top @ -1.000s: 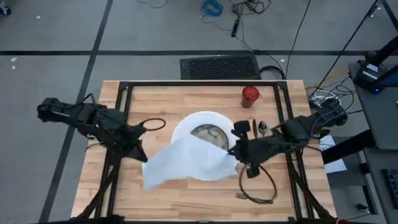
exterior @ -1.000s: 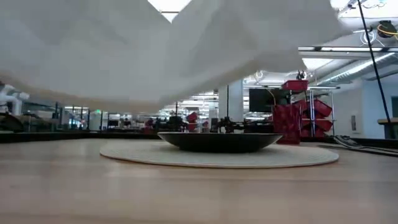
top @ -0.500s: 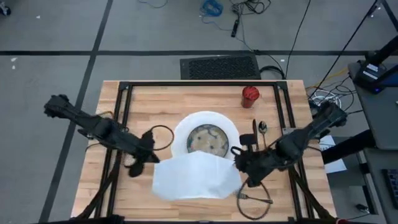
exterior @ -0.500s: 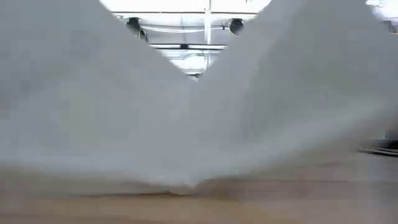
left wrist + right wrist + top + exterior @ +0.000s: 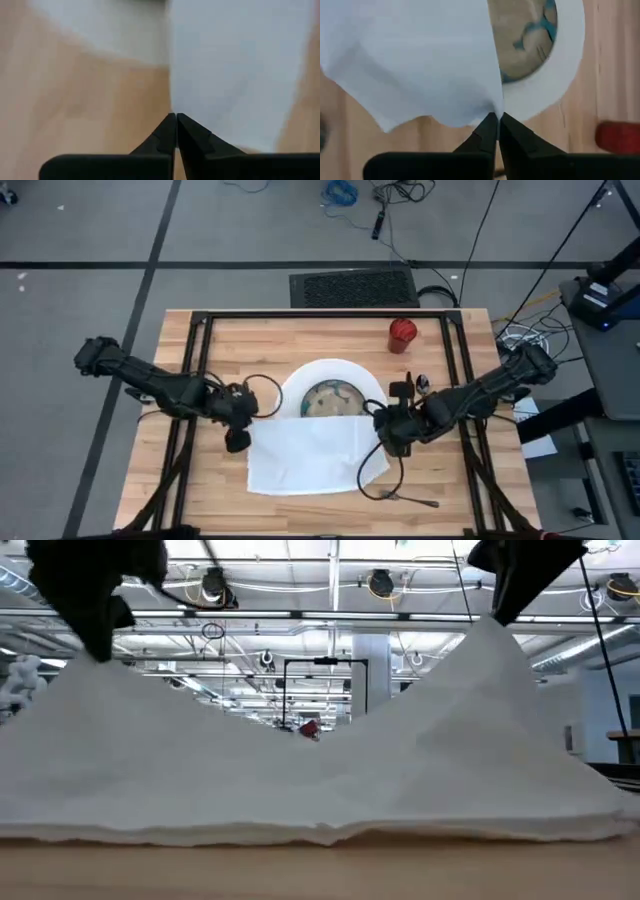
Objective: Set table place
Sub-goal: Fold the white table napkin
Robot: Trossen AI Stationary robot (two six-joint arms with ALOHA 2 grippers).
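Observation:
The white napkin point(image 5: 310, 458) is held sloping over the near half of the white plate point(image 5: 372, 385), which holds the speckled bowl point(image 5: 332, 398). Its near edge point(image 5: 320, 830) rests on the wood and its two far corners are held up. My left gripper point(image 5: 243, 425) is shut on the far left corner. My right gripper point(image 5: 385, 430) is shut on the far right corner. The red cup point(image 5: 402, 332) stands at the far right. The knife point(image 5: 408, 387) and spoon point(image 5: 423, 385) lie right of the plate. The fork point(image 5: 412, 501) lies near the front edge. My left gripper pinches the napkin's far left corner point(image 5: 173, 107) between its two fingertips. The corner is raised and the cloth slopes down from it to the table. My right gripper pinches the napkin's far right corner point(image 5: 496, 107) between its two fingertips. The corner is held above the plate's right rim. The cloth falls away from it to the near edge on the table.
Black frame rails point(image 5: 200, 360) run along the table's left and right sides and across its far side. A cable loop point(image 5: 372, 480) from the right arm hangs over the napkin's right part. Bare wood lies left of the plate.
Both grippers have carried the napkin toward the table's near edge and lowered it. The cloth, which hung clear of the table, now slopes down with its near edge on the wood and only the far corners raised.

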